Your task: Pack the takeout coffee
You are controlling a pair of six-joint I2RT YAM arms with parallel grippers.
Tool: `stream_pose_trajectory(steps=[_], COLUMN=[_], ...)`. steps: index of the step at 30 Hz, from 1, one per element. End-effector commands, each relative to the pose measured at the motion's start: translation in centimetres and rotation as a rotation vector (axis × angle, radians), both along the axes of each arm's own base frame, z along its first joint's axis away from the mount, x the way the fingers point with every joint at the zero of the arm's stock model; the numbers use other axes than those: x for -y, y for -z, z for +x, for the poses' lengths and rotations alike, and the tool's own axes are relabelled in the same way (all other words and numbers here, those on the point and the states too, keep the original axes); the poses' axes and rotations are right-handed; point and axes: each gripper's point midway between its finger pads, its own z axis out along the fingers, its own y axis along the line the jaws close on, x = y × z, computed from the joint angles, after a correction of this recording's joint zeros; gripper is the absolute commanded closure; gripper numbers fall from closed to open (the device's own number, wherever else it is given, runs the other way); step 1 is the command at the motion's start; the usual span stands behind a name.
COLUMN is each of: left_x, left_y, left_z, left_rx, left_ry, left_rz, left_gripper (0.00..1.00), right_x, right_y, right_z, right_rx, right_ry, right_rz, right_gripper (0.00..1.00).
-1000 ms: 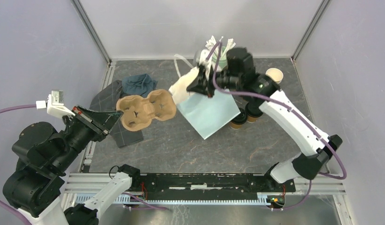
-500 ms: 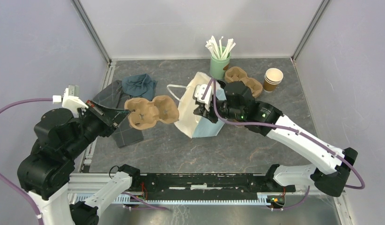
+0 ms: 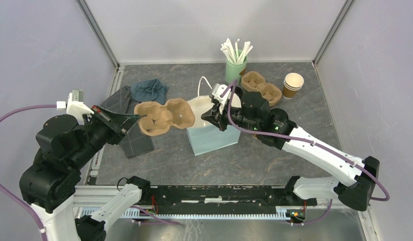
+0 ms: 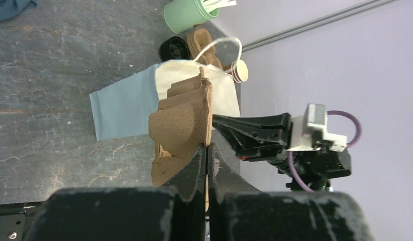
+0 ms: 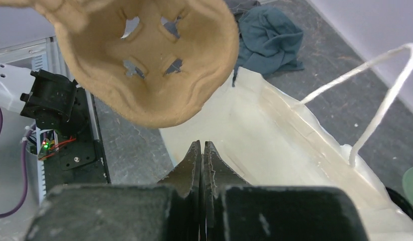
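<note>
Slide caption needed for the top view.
Left gripper holds a cup carrier by the bag; right gripper pinches the bag's rim.

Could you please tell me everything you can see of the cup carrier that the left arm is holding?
The cup carrier is a brown moulded-pulp tray with two round wells, each with a cross-shaped cut in its floor, and both are empty. The left hand is shut on the rim at one end and holds it in the air, wells facing up. Its free end hangs over the open mouth of the paper bag; whether they touch cannot be told.
</note>
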Motion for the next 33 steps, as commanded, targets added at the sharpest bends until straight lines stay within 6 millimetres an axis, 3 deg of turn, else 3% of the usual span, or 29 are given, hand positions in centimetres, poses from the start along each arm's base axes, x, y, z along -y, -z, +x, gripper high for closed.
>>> stream_pose_trajectory(steps=[1,5,7,12,14,19,22,25,33], left_x=[1.0,2.0,2.4,3.3,3.2,3.2,3.3,3.4,4.8], left_y=[-1.7,-1.4,-1.5,-1.1,-1.5,-1.3,-0.9,-1.1,-2.0], left_z=[0.6,0.6,0.7,1.0,1.0,1.8,2.3,3.1,5.9], left_rx=[0.028,0.002,0.003,-0.024,-0.015,-0.038,-0.055,-0.057,-0.046], left_ry=[0.023,0.078,0.101,0.146,0.136,0.115,0.102,0.096,0.105], left_rz=[-0.062,-0.068,-0.063,-0.055,-0.064,-0.075,-0.075,-0.073,-0.103], left_gripper=[0.98,0.98,0.98,0.98,0.98,0.98,0.98,0.98,0.98], right_x=[0.1,0.5,0.4,2.4,3.8,8.9,11.4,13.2,14.6], right_y=[-1.8,-0.2,-0.3,-2.0,-3.3,-6.5,-7.4,-6.7,-1.5], right_z=[-0.9,-1.9,-2.7,-2.2,-2.0,-1.5,-0.2,1.8,5.9], right_rx=[-0.012,-0.044,-0.066,-0.175,-0.194,-0.168,-0.152,-0.175,-0.31], right_ry=[0.042,0.072,0.083,0.248,0.306,0.475,0.57,0.624,0.614], right_rz=[0.108,0.054,0.044,0.003,-0.011,-0.006,-0.006,-0.061,-0.23], right_gripper=[1.0,0.99,0.89,0.53,0.36,0.09,0.02,0.02,0.06])
